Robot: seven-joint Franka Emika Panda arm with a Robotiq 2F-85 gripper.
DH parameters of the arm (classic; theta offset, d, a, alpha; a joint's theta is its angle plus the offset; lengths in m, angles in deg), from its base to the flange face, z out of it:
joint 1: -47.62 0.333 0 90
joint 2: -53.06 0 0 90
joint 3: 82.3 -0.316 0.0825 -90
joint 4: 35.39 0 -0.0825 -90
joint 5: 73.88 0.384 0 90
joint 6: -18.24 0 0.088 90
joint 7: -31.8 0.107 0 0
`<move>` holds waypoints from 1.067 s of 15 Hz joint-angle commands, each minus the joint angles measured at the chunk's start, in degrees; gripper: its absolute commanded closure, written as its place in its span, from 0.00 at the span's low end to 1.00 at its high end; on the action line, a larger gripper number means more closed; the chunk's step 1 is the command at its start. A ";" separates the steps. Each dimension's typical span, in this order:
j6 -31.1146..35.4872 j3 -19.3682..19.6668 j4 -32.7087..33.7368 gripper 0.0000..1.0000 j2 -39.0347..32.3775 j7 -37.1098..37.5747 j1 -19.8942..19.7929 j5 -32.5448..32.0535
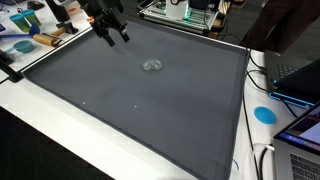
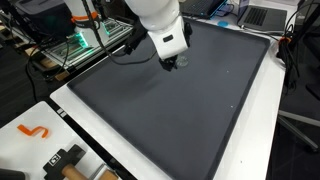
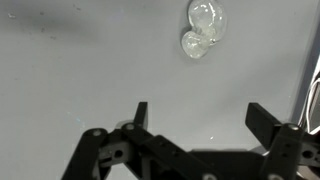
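The black two-fingered Robotiq gripper (image 1: pixel 115 38) is hanging over the far part of a large dark grey rectangular mat (image 1: pixel 150 115), and its jaws are standing spread wide, grasping nothing. The mat is covering most of a white table (image 1: pixel 30 130). A small clear, glossy lump with two rounded lobes (image 1: pixel 152 65), possibly glass or crumpled plastic, though the view is too coarse to say, is lying alone on the mat, near the gripper but apart from it. In the wrist view the lump (image 3: pixel 203 28) is sitting at the top of the picture, beyond the open gripper (image 3: pixel 200 112) and roughly in line with the gap between its fingers (image 3: pixel 140 112), touching neither. In an exterior view the gripper (image 2: pixel 176 63) is pointing down at the mat (image 2: pixel 190 120) below the white wrist. A flat round blue disc (image 1: pixel 264 114) is lying on the table beside the mat's edge, and a small orange hook-shaped piece (image 2: pixel 35 131) is resting on the white surface off one corner of the mat.
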 commanded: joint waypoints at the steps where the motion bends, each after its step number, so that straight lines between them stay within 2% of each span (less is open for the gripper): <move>1: 1.89 -0.52 0.21 0.00 0.75 5.40 2.27 -2.54; 5: 2.80 -1.21 1.46 0.00 1.36 13.17 5.57 -8.28; 16: -0.94 -1.31 4.72 0.00 1.82 43.90 18.07 -38.18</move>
